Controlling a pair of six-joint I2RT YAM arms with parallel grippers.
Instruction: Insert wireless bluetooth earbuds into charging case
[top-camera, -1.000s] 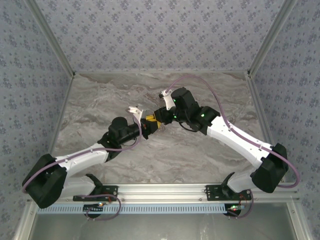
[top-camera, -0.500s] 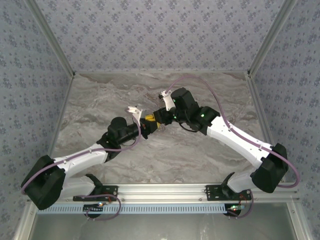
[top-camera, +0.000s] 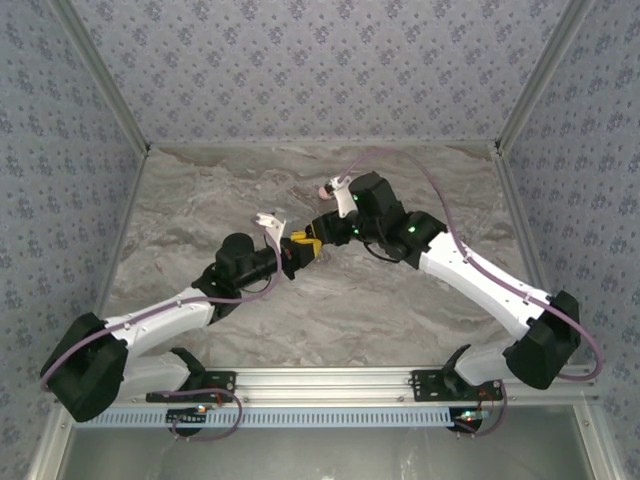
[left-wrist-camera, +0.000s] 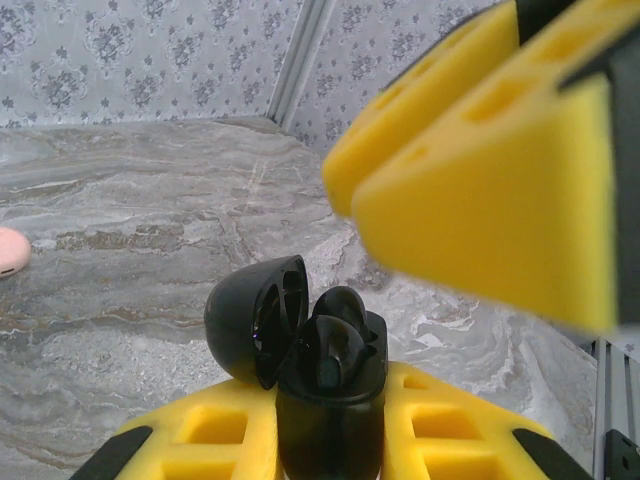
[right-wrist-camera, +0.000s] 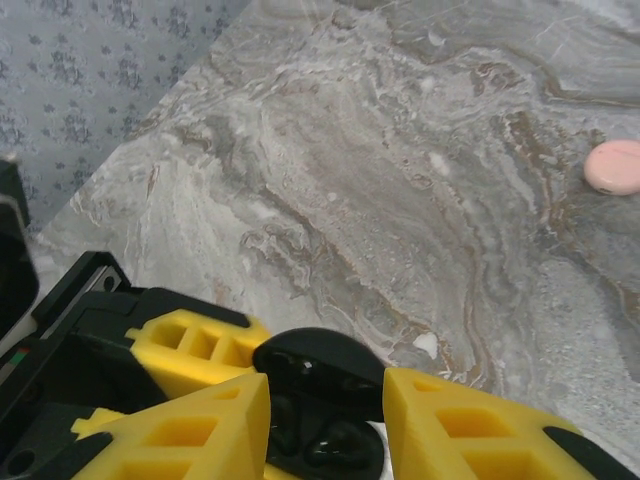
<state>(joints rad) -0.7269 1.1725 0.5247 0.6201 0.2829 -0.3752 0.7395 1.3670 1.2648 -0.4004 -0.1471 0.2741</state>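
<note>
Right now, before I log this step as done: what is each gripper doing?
Left gripper: shut on the open black charging case.
Right gripper: open, fingers apart by the case, nothing gripped.

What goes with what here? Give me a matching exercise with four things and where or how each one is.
Things:
1. black charging case
2. pink round piece
3. left gripper
4. right gripper

States:
A. lying on the marble table
B. shut on the case
C. lid open
D. fingers apart, above the case

Pairs: 1-C; 2-A; 3-B; 4-D
</note>
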